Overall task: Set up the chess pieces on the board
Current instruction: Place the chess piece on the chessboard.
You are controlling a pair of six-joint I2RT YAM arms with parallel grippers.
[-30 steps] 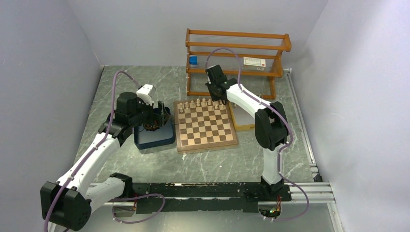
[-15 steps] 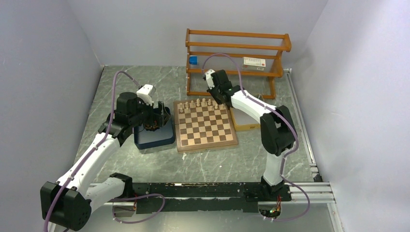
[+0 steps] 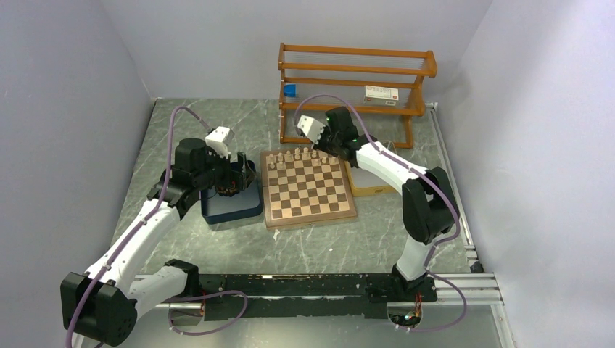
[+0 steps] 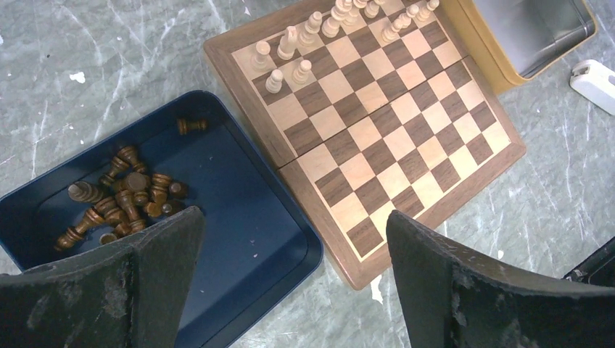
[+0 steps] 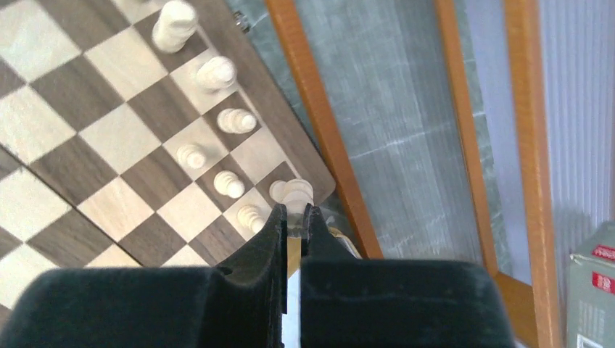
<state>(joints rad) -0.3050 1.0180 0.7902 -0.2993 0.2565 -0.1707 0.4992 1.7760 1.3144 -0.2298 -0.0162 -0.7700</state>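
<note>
Holds left gripper (image 4: 290,235) wide open above dark blue tray (image 4: 246,239), dark brown chess pieces (image 4: 123,196) heaped at one end. Holds right gripper (image 5: 294,214) closed tight over board (image 3: 308,187) far right corner, by pale chess pieces (image 3: 301,155) lining far rows.

My left gripper (image 3: 233,178) hangs over the dark blue tray (image 3: 245,207), just left of the board (image 3: 310,192); my right gripper (image 3: 330,148) sits at the board's far right corner, beside the row of pale chess pieces (image 3: 297,155); a wooden rack (image 3: 355,72) stands behind.
</note>
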